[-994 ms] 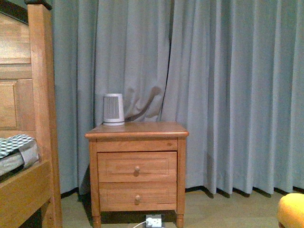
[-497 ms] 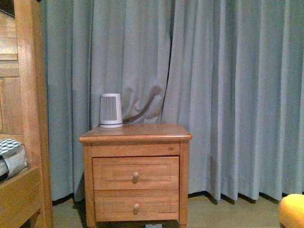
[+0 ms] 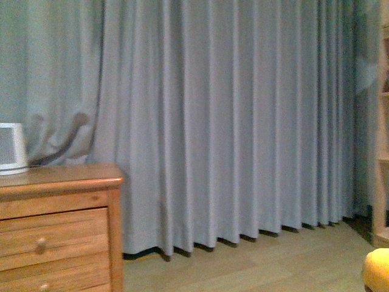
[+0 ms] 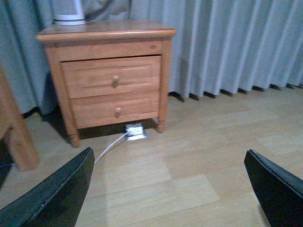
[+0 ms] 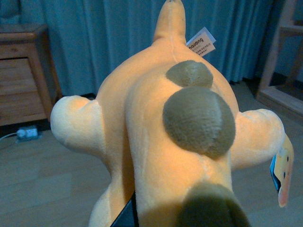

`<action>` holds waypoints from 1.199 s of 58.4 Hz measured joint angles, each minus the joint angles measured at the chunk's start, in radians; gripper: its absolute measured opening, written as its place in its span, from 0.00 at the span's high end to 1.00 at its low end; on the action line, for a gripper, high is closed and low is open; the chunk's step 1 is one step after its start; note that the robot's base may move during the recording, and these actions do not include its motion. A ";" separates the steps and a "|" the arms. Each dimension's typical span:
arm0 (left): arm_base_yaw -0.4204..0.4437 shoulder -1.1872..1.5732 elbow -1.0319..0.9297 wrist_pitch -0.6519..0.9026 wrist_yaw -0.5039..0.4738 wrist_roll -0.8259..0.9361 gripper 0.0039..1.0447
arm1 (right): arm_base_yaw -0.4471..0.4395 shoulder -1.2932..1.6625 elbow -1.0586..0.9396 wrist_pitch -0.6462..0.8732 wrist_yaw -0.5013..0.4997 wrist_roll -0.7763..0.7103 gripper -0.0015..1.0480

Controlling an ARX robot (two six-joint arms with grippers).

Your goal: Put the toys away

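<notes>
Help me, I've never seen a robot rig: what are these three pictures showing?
This is a robot with two arms, each ending in a gripper. The front view looks out from its body: a curtain, wood floor, and a nightstand with a white device on top. The left wrist view looks past the left gripper, whose two black fingers stand wide apart and empty; beyond are the nightstand and a power strip on the floor. The right wrist view is filled by an orange plush with brown spots, held up by the right gripper, of which only a dark sliver shows.
</notes>
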 joint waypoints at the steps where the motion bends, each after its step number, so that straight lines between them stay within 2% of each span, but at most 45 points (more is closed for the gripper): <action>1: 0.000 0.000 0.000 0.000 0.000 0.000 0.06 | 0.000 0.000 0.000 0.000 0.000 0.000 0.92; 70: -0.001 0.000 0.000 0.000 -0.002 0.000 0.06 | 0.000 0.000 0.000 0.000 -0.004 0.000 0.92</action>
